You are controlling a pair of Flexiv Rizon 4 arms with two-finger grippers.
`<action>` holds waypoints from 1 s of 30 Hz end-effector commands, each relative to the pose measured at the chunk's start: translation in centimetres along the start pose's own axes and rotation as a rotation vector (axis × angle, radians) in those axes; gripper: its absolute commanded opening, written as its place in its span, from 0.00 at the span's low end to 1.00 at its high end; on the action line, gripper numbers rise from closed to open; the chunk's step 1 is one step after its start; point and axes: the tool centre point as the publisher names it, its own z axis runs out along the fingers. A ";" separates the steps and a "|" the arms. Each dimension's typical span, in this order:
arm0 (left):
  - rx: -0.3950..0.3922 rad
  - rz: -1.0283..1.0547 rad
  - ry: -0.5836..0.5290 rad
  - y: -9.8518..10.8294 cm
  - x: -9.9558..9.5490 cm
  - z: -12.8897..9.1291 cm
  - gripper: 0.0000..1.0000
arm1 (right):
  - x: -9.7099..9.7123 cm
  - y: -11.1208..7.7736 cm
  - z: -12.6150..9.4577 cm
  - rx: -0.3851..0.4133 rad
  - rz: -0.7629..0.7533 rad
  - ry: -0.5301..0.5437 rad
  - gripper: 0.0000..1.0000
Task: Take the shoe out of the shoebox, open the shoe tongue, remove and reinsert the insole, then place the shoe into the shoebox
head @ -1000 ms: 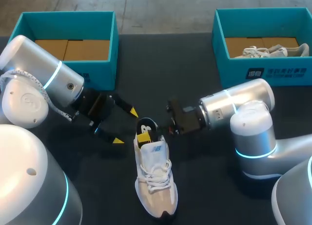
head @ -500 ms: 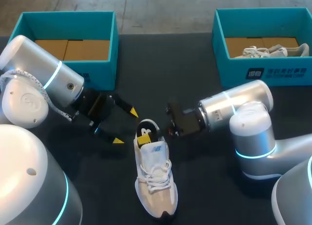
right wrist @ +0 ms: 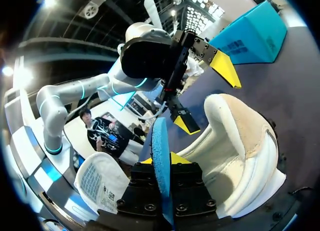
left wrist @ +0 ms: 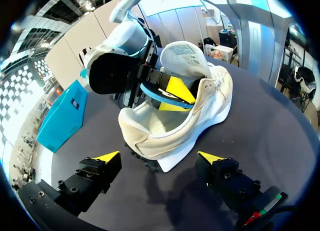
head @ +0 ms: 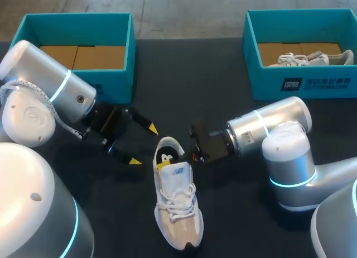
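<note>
On a dark counter (head: 184,73), a white shoe (head: 175,202) stands between both arms. The right end effector (head: 195,148) pinches the blue insole (right wrist: 161,156) edge-on at the shoe's heel opening; the left end effector (head: 143,144) gapes beside the heel. The insole looks thin, light and floppy, likely best held near its heel end.

Furniture: one flat, matte black table top (head: 184,73), running to both sides of the head view. Finish plain and unpatterned. Lighting: diffuse, leaving soft-edged shadows and a faint grey sheen on it.
</note>
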 end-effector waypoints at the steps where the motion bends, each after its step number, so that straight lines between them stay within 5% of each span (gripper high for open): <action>1: -0.004 0.000 0.002 -0.1 0.0 0.0 1.00 | 0.6 0.4 -0.1 -0.008 -0.019 -0.026 0.07; 3: -0.004 0.000 0.002 -0.1 0.0 0.0 1.00 | 0.7 0.7 -0.2 -0.013 -0.032 -0.036 0.31; 7: -0.004 0.000 0.002 -0.1 0.0 0.0 1.00 | 0.8 1.3 -0.4 -0.011 -0.051 -0.054 0.42; 30: -0.004 0.000 0.002 -0.1 0.0 0.0 1.00 | 0.6 2.6 -1.8 -0.018 -0.055 -0.174 0.35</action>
